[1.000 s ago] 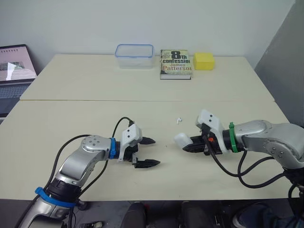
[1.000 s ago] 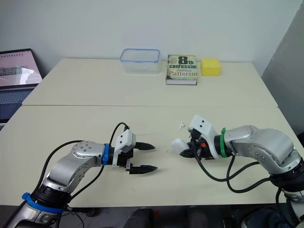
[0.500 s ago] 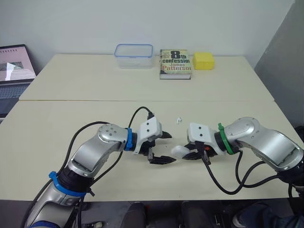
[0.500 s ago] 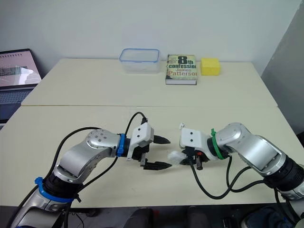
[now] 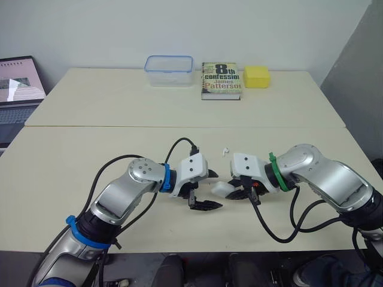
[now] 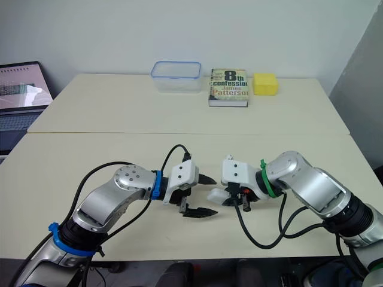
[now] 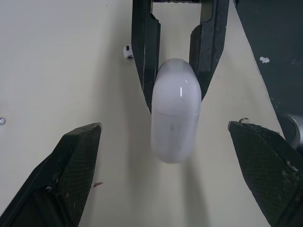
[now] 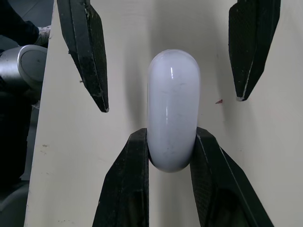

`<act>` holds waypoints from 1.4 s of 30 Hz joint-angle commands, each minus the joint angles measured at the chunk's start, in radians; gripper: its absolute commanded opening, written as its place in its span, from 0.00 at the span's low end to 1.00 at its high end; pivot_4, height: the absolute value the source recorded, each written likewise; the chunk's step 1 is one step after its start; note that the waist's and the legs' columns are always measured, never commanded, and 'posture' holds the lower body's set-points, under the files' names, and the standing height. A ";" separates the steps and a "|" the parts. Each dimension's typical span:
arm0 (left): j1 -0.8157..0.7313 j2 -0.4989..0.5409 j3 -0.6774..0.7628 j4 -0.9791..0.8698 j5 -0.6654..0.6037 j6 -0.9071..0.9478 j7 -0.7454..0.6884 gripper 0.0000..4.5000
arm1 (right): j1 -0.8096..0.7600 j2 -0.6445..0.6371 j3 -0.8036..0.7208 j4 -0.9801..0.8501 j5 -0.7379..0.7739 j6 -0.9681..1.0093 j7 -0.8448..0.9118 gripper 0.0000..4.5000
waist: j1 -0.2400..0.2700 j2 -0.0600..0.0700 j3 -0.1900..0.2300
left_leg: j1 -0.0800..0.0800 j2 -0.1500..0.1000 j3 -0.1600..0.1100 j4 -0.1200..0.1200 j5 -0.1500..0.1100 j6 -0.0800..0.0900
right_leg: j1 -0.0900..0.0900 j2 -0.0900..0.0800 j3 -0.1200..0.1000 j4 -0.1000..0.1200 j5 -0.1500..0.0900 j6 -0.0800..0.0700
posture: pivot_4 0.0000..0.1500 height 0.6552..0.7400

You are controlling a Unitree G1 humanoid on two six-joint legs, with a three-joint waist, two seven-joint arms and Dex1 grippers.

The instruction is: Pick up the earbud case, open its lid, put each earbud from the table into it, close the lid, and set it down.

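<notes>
Two grippers are meeting over the near part of the counter [image 5: 119, 113], and one white earbud case [image 5: 221, 189] is sitting between them. The right gripper [image 5: 234, 192] is holding this case: its two black fingers [image 8: 125, 184] are pressing on both sides of one rounded end, and the other end is pointing toward the left gripper [image 6: 203, 195]. The lid of the case is looking closed. The case is not touching the counter but is above it.

The left fingers [image 7: 71, 175] are spread wide and are gripping nothing. One is standing on each side of the free end of the case, apart from it.

One earbud [image 5: 225, 150] is lying on the counter, just behind the two grippers.

At the far edge of the counter one clear plastic container [image 5: 169, 70], one book [image 5: 221, 80] and one yellow block [image 5: 256, 76] are standing in a row. One open laptop [image 5: 18, 89] is showing at the robot's left.

Compared with one second ago, both arms have been moving toward the middle. Then the left gripper was well apart from the case, and the right gripper was holding the case further to the robot's right. Half a second ago the left fingers were already near it; now they are reaching around its free end. The earbud and the three things at the back are staying where they were.
</notes>
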 commanded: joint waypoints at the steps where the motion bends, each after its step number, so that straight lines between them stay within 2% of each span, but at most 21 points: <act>1: -0.015 -0.016 0.006 -0.002 -0.001 -0.022 -0.007 0.86 | -0.016 0.005 -0.030 -0.026 -0.007 0.002 0.009 0.17 | 0.000 0.000 0.000 | 0.000 0.000 0.000 0.000 0.000 0.000 | 0.000 0.000 0.000 0.000 0.000 0.000 | 1.00 1.00; 11: -0.008 -0.020 0.014 0.017 -0.002 -0.020 -0.021 0.17 | -0.009 0.019 -0.044 -0.022 -0.017 0.003 0.011 0.17 | 0.000 0.000 0.000 | 0.000 0.000 0.000 0.000 0.000 0.000 | 0.000 0.000 0.000 0.001 0.000 0.000 | 1.00 1.00; 23: 0.005 -0.043 0.021 0.033 0.001 -0.032 -0.010 0.17 | -0.011 0.026 -0.045 -0.020 -0.029 -0.015 0.022 0.17 | 0.000 0.000 0.000 | 0.001 0.000 0.000 0.001 0.000 0.000 | 0.000 0.000 0.000 0.002 0.000 0.000 | 1.00 1.00; 24: 0.008 -0.044 0.022 0.035 0.001 -0.035 -0.009 0.17 | -0.013 0.026 -0.046 -0.017 -0.033 -0.024 0.026 0.33 | 0.000 0.000 0.000 | 0.001 0.000 0.000 0.001 0.000 0.000 | 0.000 0.000 0.000 0.002 0.000 0.000 | 1.00 1.00; 33: 0.120 -0.059 0.092 0.039 -0.041 -0.113 -0.004 0.17 | -0.007 -0.082 -0.108 0.021 -0.088 -0.156 0.097 0.99 | 0.000 0.000 0.000 | 0.001 0.000 0.000 0.001 0.000 0.000 | 0.000 0.000 0.000 0.002 0.000 0.000 | 1.00 1.00; 36: 0.171 -0.092 0.150 0.064 -0.071 -0.172 0.006 0.17 | 0.026 -0.130 -0.177 0.032 -0.086 -0.278 0.134 1.00 | 0.002 0.000 0.000 | 0.001 0.000 0.000 0.001 0.000 0.000 | 0.000 0.000 0.000 0.002 0.000 0.000 | 1.00 1.00; 39: 0.220 -0.141 0.208 0.092 -0.102 -0.259 0.017 0.17 | 0.072 -0.114 -0.269 0.031 -0.051 -0.381 0.135 1.00 | 0.003 0.000 0.000 | 0.001 0.000 0.000 0.001 0.000 0.000 | 0.000 -0.001 0.000 0.002 0.000 0.000 | 1.00 1.00; 42: 0.266 -0.177 0.233 0.113 -0.115 -0.330 0.012 0.17 | 0.109 -0.095 -0.331 -0.010 -0.012 -0.386 0.118 1.00 | 0.003 0.000 0.000 | 0.001 0.000 0.001 0.001 0.000 0.000 | 0.000 -0.001 0.001 0.002 0.000 0.000 | 1.00 1.00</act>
